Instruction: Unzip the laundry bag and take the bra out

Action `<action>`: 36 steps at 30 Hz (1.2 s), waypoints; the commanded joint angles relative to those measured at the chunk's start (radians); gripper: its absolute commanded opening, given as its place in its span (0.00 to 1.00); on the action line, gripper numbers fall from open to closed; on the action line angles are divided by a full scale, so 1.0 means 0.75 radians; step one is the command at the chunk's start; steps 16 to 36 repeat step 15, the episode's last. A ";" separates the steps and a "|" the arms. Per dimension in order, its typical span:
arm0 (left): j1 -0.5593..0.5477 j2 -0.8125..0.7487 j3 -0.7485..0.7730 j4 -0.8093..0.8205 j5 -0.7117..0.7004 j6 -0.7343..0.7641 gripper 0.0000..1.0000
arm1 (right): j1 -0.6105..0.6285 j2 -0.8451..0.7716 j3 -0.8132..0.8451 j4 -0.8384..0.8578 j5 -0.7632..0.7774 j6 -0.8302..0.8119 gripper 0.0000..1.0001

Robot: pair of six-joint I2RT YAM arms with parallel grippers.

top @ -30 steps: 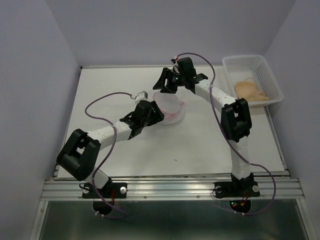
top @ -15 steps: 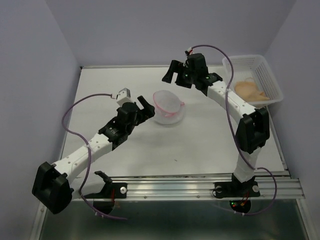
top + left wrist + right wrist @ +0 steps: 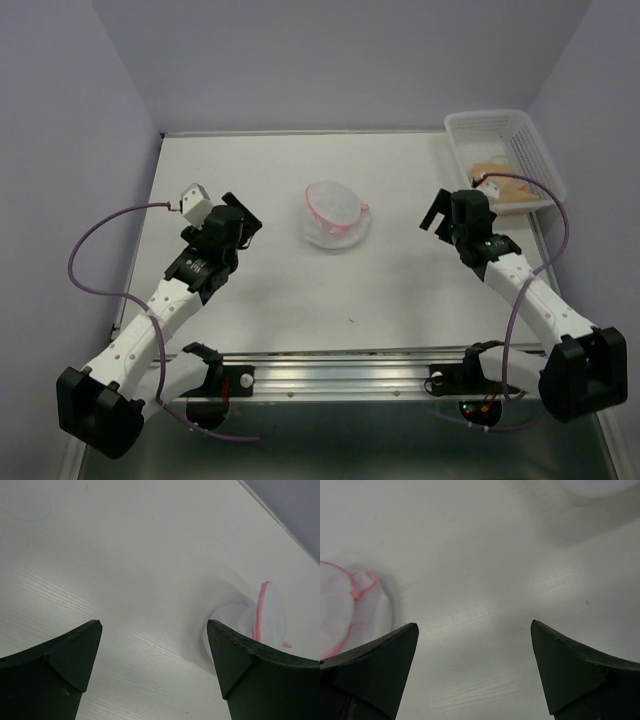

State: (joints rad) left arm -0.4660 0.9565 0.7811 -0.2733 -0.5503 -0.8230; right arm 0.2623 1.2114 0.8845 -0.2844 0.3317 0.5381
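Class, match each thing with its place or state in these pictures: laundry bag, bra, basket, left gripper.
Things:
1 laundry bag
2 bra
3 basket
4 left gripper

Places or states:
A far right corner
B open, holding nothing
C inside the basket
D middle of the table

Pairs: 1-D, 2-C, 3-A, 4-B
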 commanded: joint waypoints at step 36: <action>0.098 0.003 0.049 0.098 -0.027 0.064 0.99 | -0.035 -0.550 -0.474 0.144 0.343 0.043 1.00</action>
